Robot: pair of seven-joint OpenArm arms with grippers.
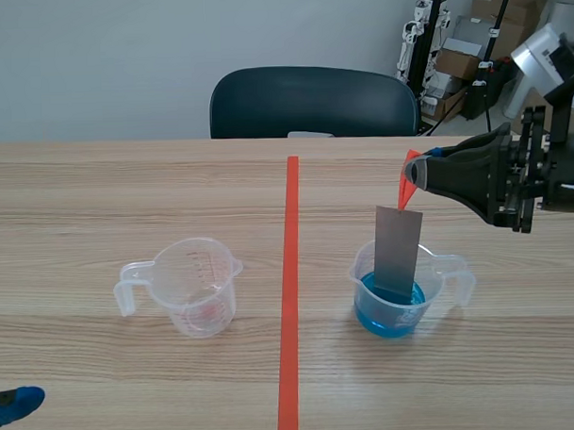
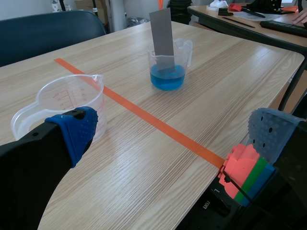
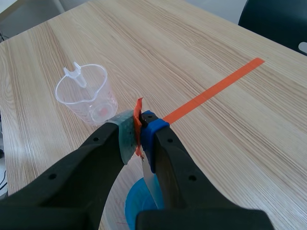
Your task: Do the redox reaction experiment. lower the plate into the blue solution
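Observation:
A grey metal plate (image 1: pixel 399 252) hangs upright from an orange tag (image 1: pixel 408 181), its lower end inside the clear cup of blue solution (image 1: pixel 392 308). My right gripper (image 1: pixel 416 173) is shut on that orange tag (image 3: pixel 138 125), directly above the cup; the plate (image 3: pixel 150 180) and the blue solution (image 3: pixel 140 201) show under its fingers. From the left wrist view the plate (image 2: pixel 162 34) stands in the blue solution cup (image 2: pixel 168 72) far ahead. My left gripper (image 2: pixel 177 139) is open near the table's front edge, holding nothing; only its blue pad (image 1: pixel 13 405) shows in the scene view.
An empty clear measuring cup (image 1: pixel 193 286) with red markings stands left of the orange tape line (image 1: pixel 290 300); the same empty cup (image 2: pixel 67 108) sits just ahead of my left fingers. A dark chair (image 1: pixel 311 101) is behind the table. Boxes and equipment (image 1: pixel 479 48) stand at the back right.

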